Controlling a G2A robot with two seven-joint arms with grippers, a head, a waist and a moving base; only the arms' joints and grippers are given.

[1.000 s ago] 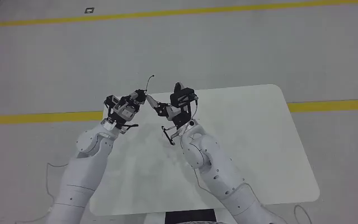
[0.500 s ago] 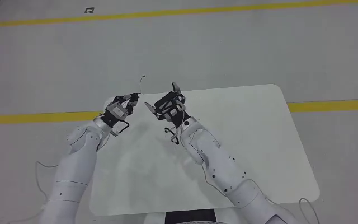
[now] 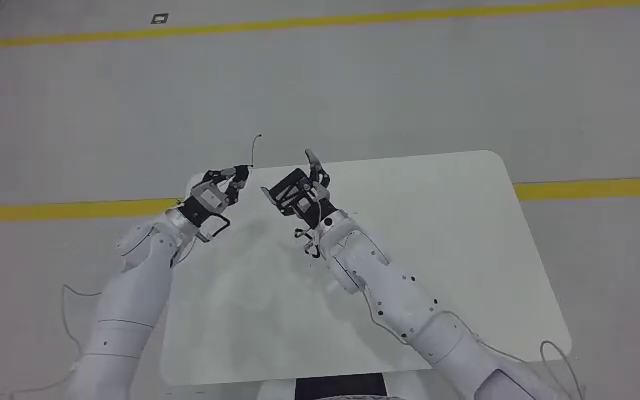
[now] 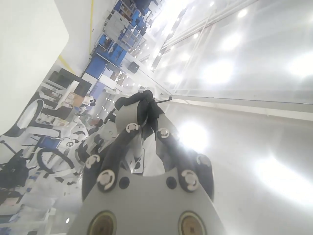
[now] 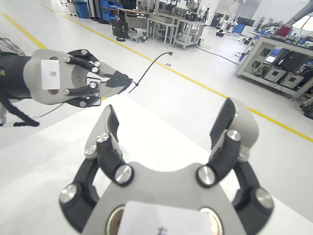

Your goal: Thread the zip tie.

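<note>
A thin black zip tie [image 3: 252, 150] [image 5: 151, 66] stands up and away from my left gripper [image 3: 237, 174] [image 5: 125, 80], which is shut on its lower end just past the table's far left corner. A short stub of the tie pokes out below the fingers. In the left wrist view the black fingertips [image 4: 146, 97] are pressed together on the tie [image 4: 163, 101]. My right gripper [image 3: 291, 176] [image 5: 170, 110] is open with nothing between its ribbed pads [image 5: 113, 123]. It sits a short way right of the left gripper, over the table's far edge, facing the tie.
The white table [image 3: 450, 250] [image 5: 49, 160] spreads below and to the right of both arms. Beyond its far edge lies grey floor with a yellow line [image 3: 70, 210].
A second ago the two grippers were almost touching. They have drawn apart: the left one shifted left with the zip tie, the right one turned. Hardly anything moved in the last half second.
</note>
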